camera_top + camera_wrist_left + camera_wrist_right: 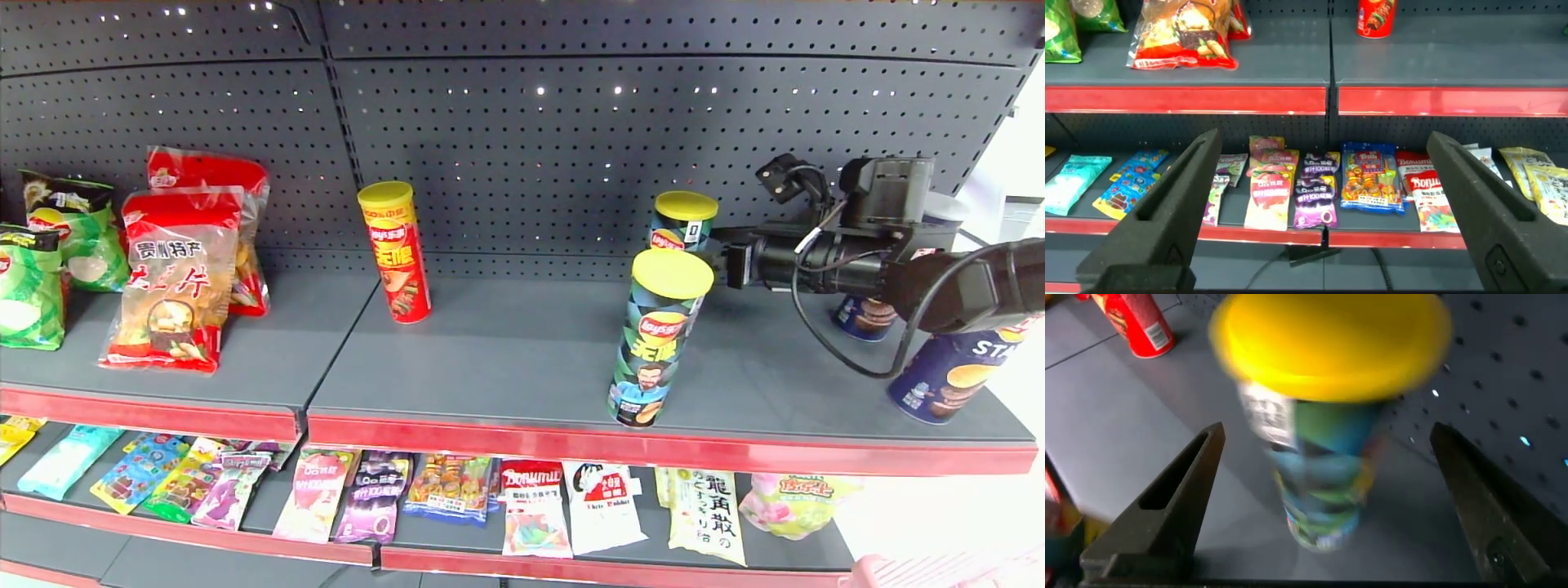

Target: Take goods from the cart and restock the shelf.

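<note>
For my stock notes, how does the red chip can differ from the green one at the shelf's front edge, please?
The red can has a red wrap; the green can a green one with a face. The red can stands back left, the green can front right. Both have yellow lids.

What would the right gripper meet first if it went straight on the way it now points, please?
Most likely the green can with the yellow lid, standing on the shelf straight ahead between the open fingers of the right gripper. Its distance is hard to judge.
</note>
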Controlling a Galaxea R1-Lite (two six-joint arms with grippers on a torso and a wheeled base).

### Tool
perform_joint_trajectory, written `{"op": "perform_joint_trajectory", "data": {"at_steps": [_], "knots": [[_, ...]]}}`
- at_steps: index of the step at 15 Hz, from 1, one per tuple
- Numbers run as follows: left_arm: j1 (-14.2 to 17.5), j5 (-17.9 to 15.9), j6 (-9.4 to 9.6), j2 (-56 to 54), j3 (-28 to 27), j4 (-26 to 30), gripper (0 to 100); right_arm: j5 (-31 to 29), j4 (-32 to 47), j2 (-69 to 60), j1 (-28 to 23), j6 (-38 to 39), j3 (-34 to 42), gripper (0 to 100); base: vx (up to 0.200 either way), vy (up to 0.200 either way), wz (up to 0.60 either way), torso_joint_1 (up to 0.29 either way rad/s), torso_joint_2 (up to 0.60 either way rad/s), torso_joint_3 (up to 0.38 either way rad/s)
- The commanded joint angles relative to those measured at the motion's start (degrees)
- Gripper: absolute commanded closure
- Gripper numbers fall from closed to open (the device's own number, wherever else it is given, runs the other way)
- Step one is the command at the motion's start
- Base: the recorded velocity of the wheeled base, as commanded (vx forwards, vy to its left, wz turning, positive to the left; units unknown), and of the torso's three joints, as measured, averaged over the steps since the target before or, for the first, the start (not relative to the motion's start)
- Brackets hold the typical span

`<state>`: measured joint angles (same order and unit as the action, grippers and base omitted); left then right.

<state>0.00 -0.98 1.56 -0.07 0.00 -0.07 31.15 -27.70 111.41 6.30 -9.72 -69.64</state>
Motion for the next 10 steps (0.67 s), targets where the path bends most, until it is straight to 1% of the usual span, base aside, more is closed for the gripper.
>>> {"op": "perform_joint_trajectory", "data": {"at_steps": [1,4,7,8,10], "knots": [[0.0,0.0,0.02,0.1,0.0,0.0,0,0.1,-0.1,-4.0,-1.0,0.0,3.0,0,0.0,0.0,0.0,0.0,0.0,0.0],[0.0,0.0,0.02,0.1,0.0,0.0,0,0.1,-0.2,-8.2,-2.3,-0.3,8.4,0,0.0,0.0,0.0,0.0,0.0,0.0],[0.0,0.0,0.02,0.1,0.0,0.0,0,0.1,-0.4,-10.2,-3.7,-0.4,11.8,0,0.0,0.0,0.0,0.0,0.0,0.0],[0.0,0.0,0.02,0.1,0.0,0.0,0,0.1,-0.5,-12.5,-4.4,-0.5,15.9,0,0.0,0.0,0.0,0.0,0.0,0.0],[0.0,0.0,0.02,0.1,0.0,0.0,0,0.1,-0.9,-15.6,-4.5,-0.9,21.6,0,0.0,0.0,0.0,0.0,0.0,0.0]]}}
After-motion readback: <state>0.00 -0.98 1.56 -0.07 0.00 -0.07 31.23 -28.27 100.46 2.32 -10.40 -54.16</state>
